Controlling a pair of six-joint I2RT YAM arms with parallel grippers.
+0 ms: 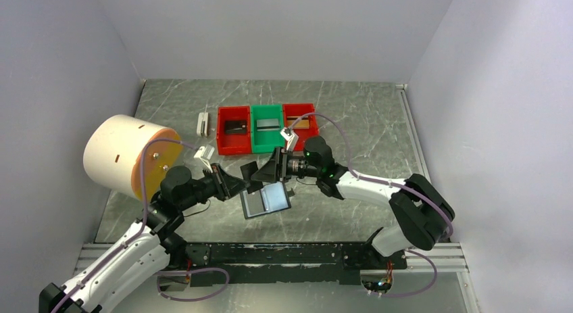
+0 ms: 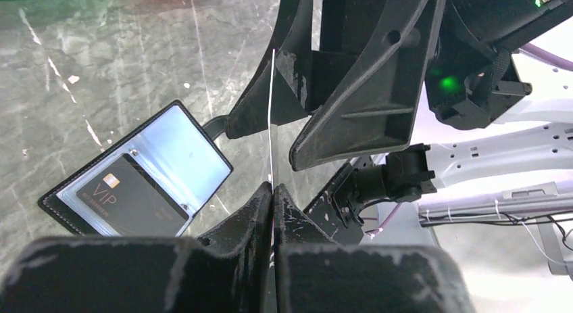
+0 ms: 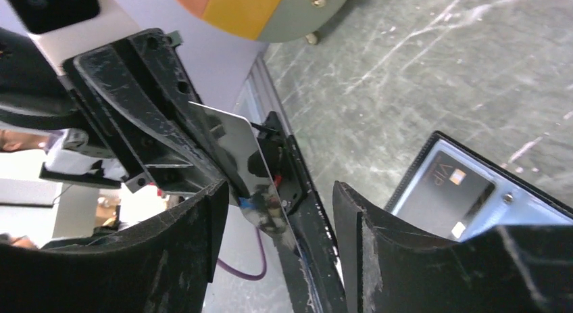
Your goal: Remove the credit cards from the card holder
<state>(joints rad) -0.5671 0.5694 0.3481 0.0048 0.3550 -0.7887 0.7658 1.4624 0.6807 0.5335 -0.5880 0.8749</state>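
Left fingers (image 2: 246, 215) pinched one grey card (image 3: 236, 134), already out; right fingers (image 3: 176, 252) stood open around it; a dark card (image 2: 128, 198) lay unremoved in the card holder (image 2: 186, 140).

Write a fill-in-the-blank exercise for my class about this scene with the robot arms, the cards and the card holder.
1. The left claw is shut on a thin grey ____.
2. The card holder lies ____ on the table, pockets facing up.
3. The dark card in its pocket bears the letters ____.
4. Between the two red bins stands a ____ bin.

Missing words: card; open; VIP; green.
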